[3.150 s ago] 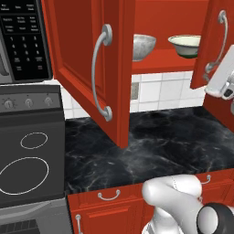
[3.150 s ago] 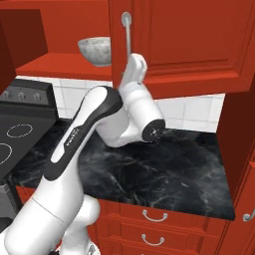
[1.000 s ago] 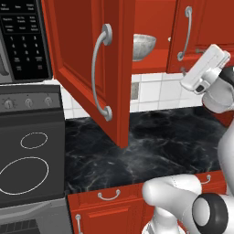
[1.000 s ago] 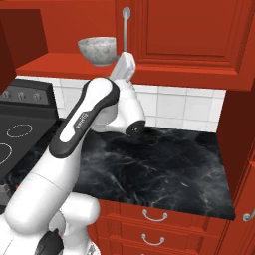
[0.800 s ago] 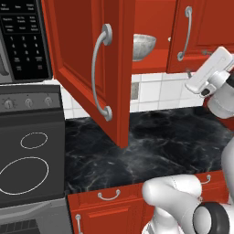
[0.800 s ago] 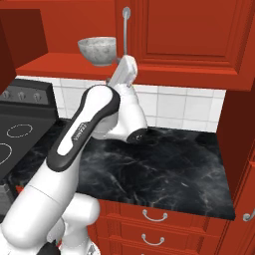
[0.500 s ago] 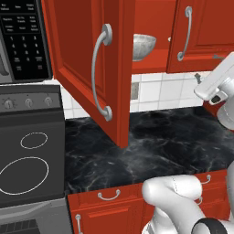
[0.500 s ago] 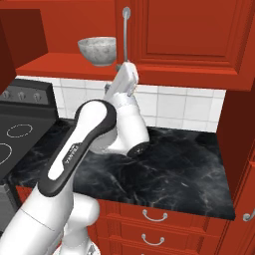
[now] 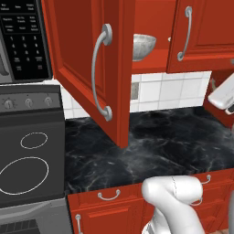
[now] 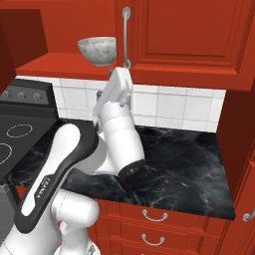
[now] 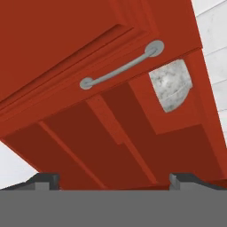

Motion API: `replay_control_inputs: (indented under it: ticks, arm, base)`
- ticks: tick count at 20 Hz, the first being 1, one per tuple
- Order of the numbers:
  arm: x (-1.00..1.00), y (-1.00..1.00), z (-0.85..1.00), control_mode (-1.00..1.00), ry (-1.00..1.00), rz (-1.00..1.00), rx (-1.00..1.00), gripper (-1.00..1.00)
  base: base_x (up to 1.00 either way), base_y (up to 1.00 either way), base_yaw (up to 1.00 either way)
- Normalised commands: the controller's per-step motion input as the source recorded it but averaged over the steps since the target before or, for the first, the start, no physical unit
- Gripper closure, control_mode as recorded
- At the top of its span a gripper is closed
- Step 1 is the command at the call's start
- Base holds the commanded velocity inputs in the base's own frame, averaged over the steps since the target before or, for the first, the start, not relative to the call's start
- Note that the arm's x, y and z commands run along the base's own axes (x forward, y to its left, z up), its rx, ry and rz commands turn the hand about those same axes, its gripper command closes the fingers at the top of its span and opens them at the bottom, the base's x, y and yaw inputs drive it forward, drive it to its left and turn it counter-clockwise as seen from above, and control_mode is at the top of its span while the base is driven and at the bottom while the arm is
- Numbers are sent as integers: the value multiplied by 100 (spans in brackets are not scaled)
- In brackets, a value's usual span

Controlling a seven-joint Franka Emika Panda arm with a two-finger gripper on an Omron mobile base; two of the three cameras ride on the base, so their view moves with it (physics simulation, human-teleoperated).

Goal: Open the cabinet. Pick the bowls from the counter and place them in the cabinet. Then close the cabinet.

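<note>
Gripper [image 11: 113, 179], jaws spread wide and empty, sits just below the cabinet's shut right door; left door [image 9: 87, 68] (handle vertical) hangs open beyond it.

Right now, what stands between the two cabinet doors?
The grey stone-look bowl on the red shelf, between the open left door and closed right door, in the left base view.

Non-task items you can see, left base view unless noted:

- Black microwave [image 9: 23, 43], upper left, keypad facing you.
- Dark grey stovetop [image 9: 29, 162], lower left, two white ring outlines; knob panel [image 9: 28, 101] along its back.
- White tile backsplash [image 9: 169, 91], centre right; also in right base view [image 10: 169, 109].
- Red drawer fronts [image 9: 107, 201], bottom edge, short silver handles.
</note>
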Motion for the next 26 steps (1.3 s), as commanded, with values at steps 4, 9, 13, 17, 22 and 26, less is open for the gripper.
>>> replay_control_inputs:
  ticks: [4,9,13,17,22,26]
  arm:
    - [-78,-17,36,-100,1,0,0,-100]
    - [-60,-7,16,-100,2,0,0,-100]
    - [-65,-5,3,-100,2,0,0,-100]
    - [-76,-4,6,-100,0,0,0,-100]
    - [-63,9,0,-100,0,0,0,-100]
    - [-11,72,-66,-100,-7,0,0,-100]
  base:
    - [0,0,0]
    - [0,0,0]
    - [0,0,0]
    - [0,0,0]
    - [0,0,0]
    - [0,0,0]
